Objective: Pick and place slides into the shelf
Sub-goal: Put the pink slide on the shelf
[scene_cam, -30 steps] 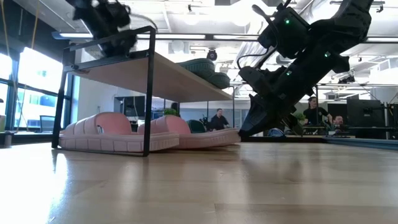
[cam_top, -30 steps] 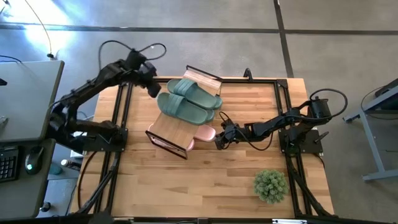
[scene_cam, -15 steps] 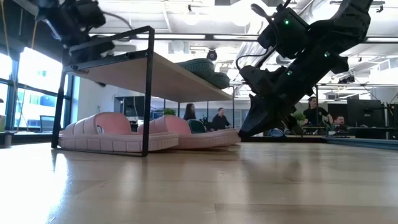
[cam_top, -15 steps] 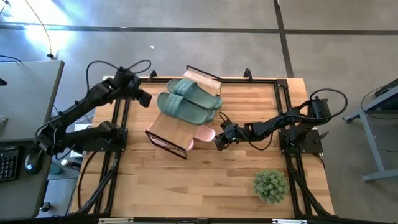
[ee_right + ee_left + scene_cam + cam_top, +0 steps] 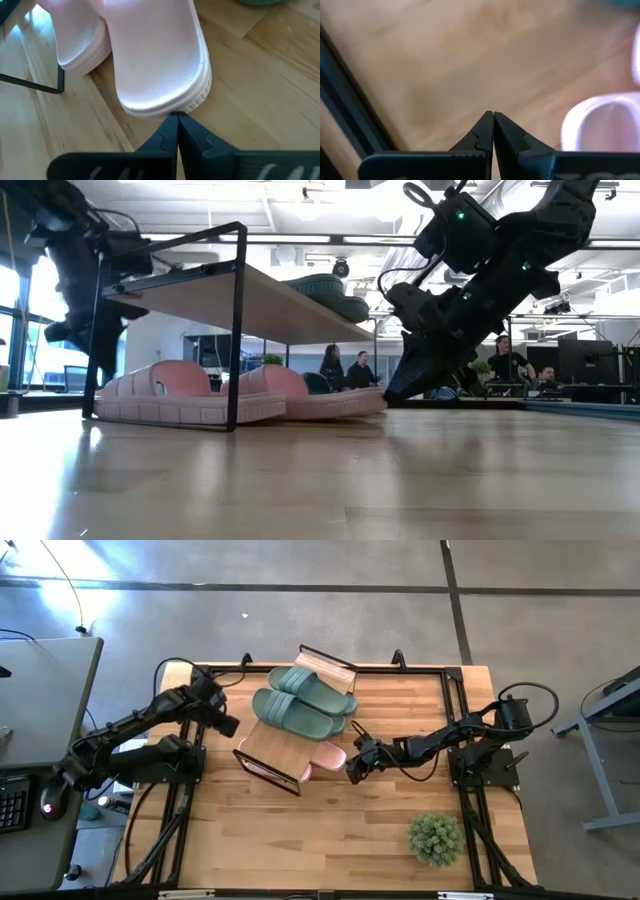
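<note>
My right jaws (image 5: 176, 121), pinched shut and empty, touch the pink slide's (image 5: 155, 55) heel at three o'clock of the shelf (image 5: 275, 745); pushing off-centre probably skews it.

The shelf (image 5: 272, 747), a low rack with a light plank top and thin black wire frame, stands near the tabletop's middle. Two sage green slides (image 5: 293, 712) lie side by side on its top plank towards 12 o'clock. Two pale pink slides (image 5: 190, 393) sit beneath on the lower level, one heel (image 5: 330, 753) poking out at 3 o'clock.
</note>
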